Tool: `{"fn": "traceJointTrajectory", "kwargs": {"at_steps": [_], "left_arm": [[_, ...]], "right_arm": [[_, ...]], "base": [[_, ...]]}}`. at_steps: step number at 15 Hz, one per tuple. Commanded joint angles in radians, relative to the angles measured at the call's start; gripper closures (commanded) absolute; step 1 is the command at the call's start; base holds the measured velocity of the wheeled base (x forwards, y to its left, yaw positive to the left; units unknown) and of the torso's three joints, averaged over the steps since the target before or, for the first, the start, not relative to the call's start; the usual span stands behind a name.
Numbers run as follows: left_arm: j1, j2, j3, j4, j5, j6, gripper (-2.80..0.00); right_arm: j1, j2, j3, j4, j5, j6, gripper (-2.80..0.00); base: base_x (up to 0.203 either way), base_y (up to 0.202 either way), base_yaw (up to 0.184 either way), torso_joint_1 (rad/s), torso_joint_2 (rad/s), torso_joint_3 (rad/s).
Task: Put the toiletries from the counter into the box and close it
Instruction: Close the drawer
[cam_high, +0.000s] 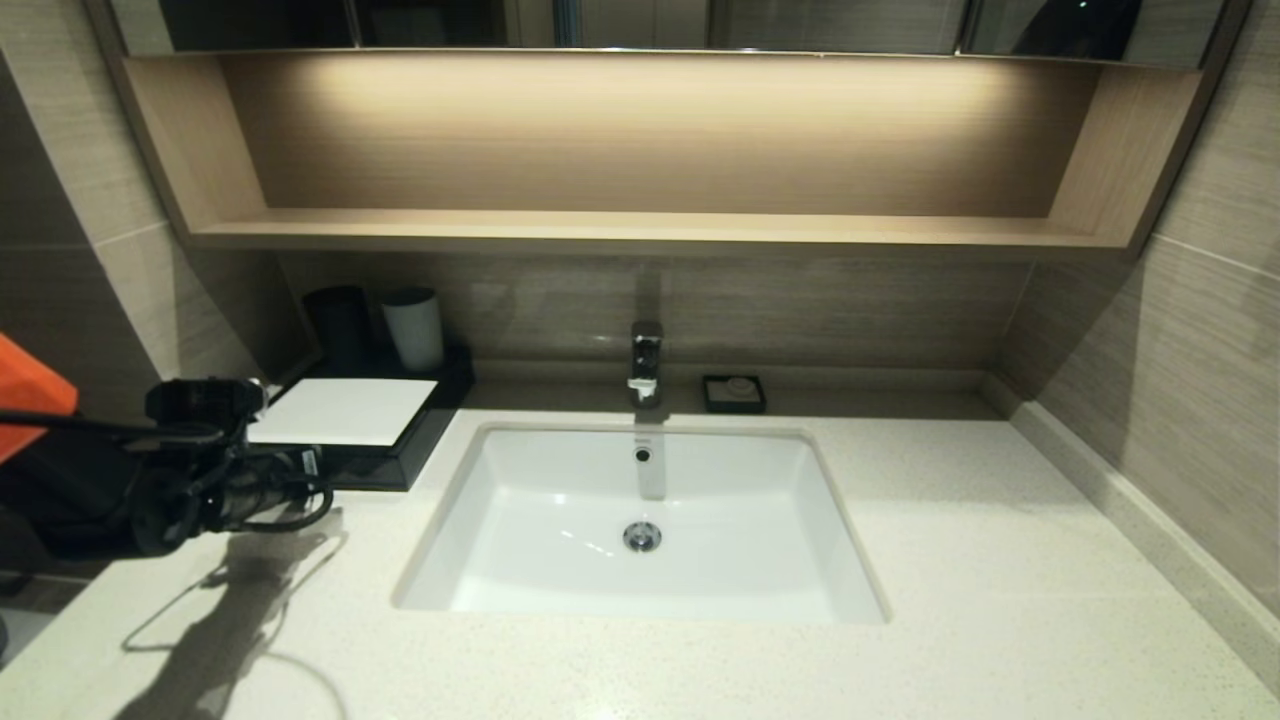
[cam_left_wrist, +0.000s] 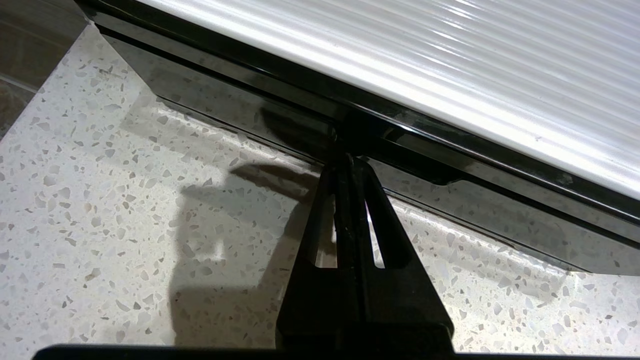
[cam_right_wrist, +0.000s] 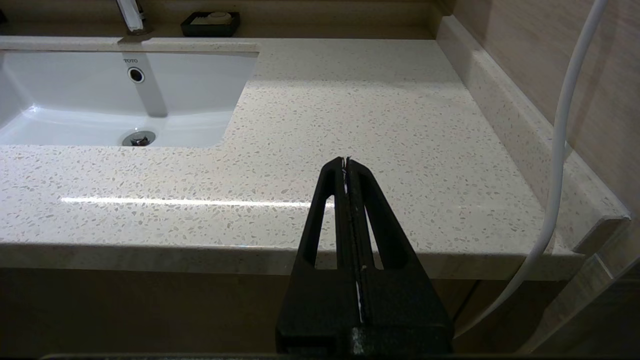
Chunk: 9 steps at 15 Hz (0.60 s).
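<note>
The box (cam_high: 345, 412) sits at the back left of the counter (cam_high: 950, 560), left of the sink (cam_high: 640, 520) and just in front of a black cup (cam_high: 338, 322) and a white cup (cam_high: 414, 328). It is low and black, with a flat white ribbed top and a glossy black drawer front with a notch cut into its upper edge. From what I see, the drawer front stands flush or very nearly so. I find no wrapped toiletries anywhere on the counter, so I judge they are already inside, and that closing is either just done or in its last push.

My left gripper (cam_left_wrist: 349, 159) has its fingers pressed together, holding nothing, with the tips right at the notch in the drawer front; I cannot tell whether they actually touch it.

My right gripper (cam_right_wrist: 346, 160) is parked off the counter's front edge at the right, fingers together and empty.
</note>
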<state>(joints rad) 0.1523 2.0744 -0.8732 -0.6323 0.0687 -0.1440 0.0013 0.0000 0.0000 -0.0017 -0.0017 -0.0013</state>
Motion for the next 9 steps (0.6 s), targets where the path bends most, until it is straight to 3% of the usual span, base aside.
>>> {"fn": "traceJointTrajectory", "kwargs": {"at_steps": [1,9], "left_arm": [[0.0,0.011,-0.001,-0.025,-0.001,0.0,0.0],[-0.011,-0.058,0.069,-0.04,-0.001,0.001,0.0]], "right_arm": [[0.0,-0.001,0.002,-0.001,0.0,0.0,0.0],[0.0,0.0,0.002,-0.001,0.0,0.0,0.0]], "base": [[0.0,0.0,0.0,0.0,0.0,0.0],[0.0,0.0,0.0,0.0,0.0,0.0]]}}
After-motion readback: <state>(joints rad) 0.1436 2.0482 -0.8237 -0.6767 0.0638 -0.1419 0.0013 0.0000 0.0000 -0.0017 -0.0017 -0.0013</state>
